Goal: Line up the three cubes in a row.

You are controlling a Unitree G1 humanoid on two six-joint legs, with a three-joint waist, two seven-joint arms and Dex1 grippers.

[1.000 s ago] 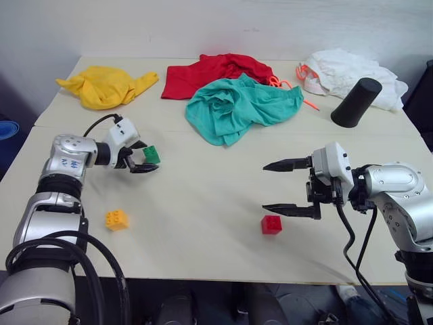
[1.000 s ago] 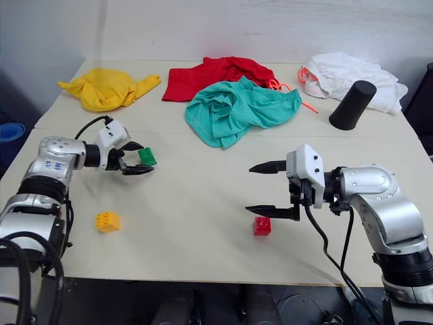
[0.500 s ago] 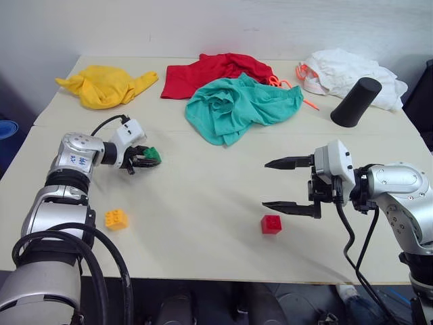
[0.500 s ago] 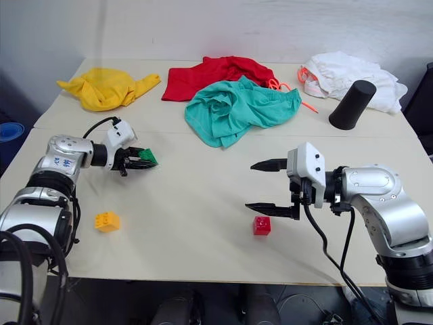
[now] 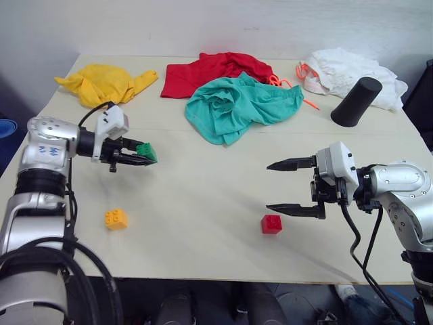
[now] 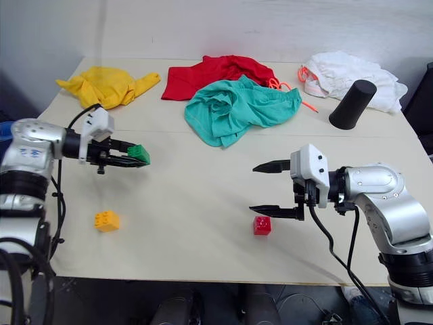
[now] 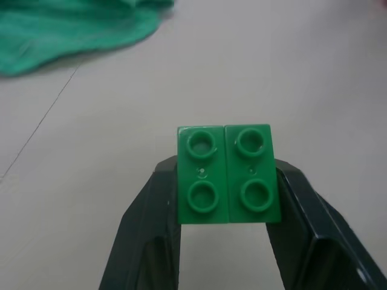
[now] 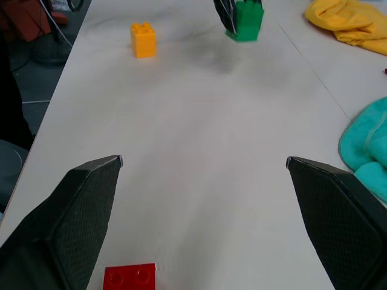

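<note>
Left gripper [image 5: 139, 151]: clamping tight on the green cube [image 7: 228, 174], one black finger pressing each side, studs facing the wrist camera.
Green cube: riding in the air above the table [image 5: 203, 203], on the robot's left side, clear of the surface.
Right gripper [image 5: 294, 187]: hanging over the table's right half with jaws spread wide, gripping nothing.
Red cube [image 5: 271, 224]: sitting on the table just below and beside the right gripper's lower finger, not touching it.
Orange-yellow cube [image 5: 116, 219]: resting on the table near the front left, below the lifted green one and well apart from the red.
Row: the three cubes are not lining up yet.
Back of table: yellow cloth [image 5: 105, 84], red cloth [image 5: 213, 71], teal cloth [image 5: 237, 105], white cloth [image 5: 345, 71] and black cylinder [image 5: 356, 102] lying beyond the cubes.
</note>
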